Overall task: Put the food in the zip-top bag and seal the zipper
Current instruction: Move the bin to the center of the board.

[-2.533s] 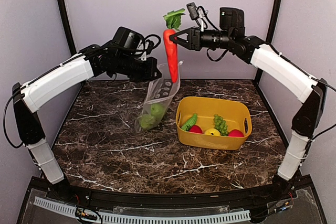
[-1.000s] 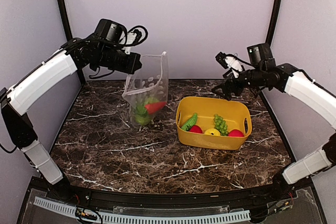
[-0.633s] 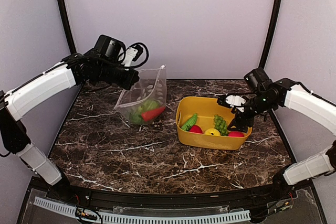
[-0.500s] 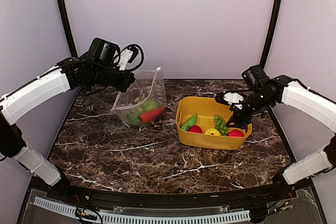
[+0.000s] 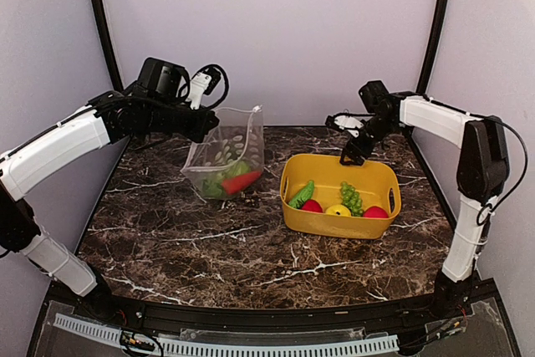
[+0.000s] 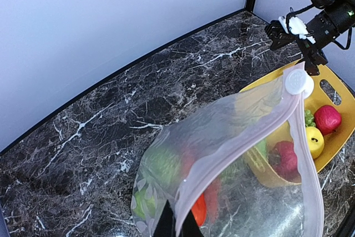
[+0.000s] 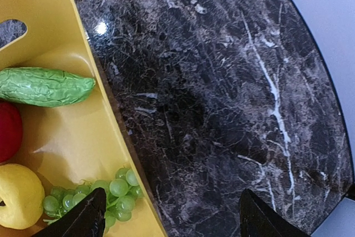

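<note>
The left arm (image 5: 75, 135) reaches over the far left of the dark, marble-patterned table (image 5: 251, 248). The left jaws are clamped tight on the mouth edge of a clear, floppy, white-dotted plastic zip-top bag (image 5: 227, 150). They hold that corner up while the bag's lower end sits on the table. The mouth gapes open. In the left wrist view the narrow pinkish zipper strip (image 6: 244, 131) curves up from the jaws to a small round white slider tab (image 6: 298, 83). Inside the bag lie an orange-red toy carrot (image 5: 242, 181) and some green toy pieces (image 5: 216, 185).

Near the bag's right side, not touching it, stands a yellow plastic basket (image 5: 334, 227). It holds a bumpy green toy cucumber (image 7: 44, 86), a red ball (image 5: 311, 206), a yellow lemon (image 5: 338, 210), a green grape bunch (image 5: 351, 198) and a second red ball (image 5: 375, 212).

The right arm (image 5: 435, 114) stretches in from the far right. The right jaws hang above the basket's far rim, spread wide with nothing between them. Their black fingertips (image 7: 83, 217) show at the bottom of the right wrist view, one over the grapes and the other over bare table.
</note>
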Controlling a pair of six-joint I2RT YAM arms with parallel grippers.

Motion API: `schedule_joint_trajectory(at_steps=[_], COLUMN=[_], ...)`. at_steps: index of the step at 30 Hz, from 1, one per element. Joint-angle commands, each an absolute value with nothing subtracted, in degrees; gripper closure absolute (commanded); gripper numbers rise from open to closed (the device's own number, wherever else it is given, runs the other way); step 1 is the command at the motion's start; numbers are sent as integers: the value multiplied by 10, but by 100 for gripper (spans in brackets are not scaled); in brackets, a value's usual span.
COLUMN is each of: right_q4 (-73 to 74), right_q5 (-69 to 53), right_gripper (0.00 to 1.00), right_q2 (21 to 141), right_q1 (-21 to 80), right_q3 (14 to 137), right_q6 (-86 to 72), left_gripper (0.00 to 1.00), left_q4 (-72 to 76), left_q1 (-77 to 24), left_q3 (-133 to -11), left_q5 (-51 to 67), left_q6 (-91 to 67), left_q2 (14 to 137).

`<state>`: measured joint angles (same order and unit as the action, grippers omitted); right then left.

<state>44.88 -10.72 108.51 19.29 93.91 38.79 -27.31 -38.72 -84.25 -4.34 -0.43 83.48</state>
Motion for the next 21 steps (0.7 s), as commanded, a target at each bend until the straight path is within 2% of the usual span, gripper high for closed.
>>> schedule_joint_trajectory(at_steps=[1,4,8,14,18,21], right_q4=[484,522,548,559,552,535], right_q5=[-134,-155,-180,-198,-215,-179], right_gripper=[22,28,30,28,27,24], right_q2=[1098,1102,1068,988,957,947], right_q1=[194,195,210,282,306,305], right_q3=[953,947,888,775,763,773], right_q6=[380,374,371,368,354,339], left_gripper=[99,99,99,99,99,99], left_q4=[-259,-259,-261,-262,-264,-267], left_q1=[-384,-384,-384,-384,-384,-384], left_q3=[-835,-835,-835,-836,-836,-839], left_q5=[-35,-34,-34,-34,-33,-31], left_q6=[-11,-11,-11,-11,-11,-12], left_q2=[830,834,842,853,863,868])
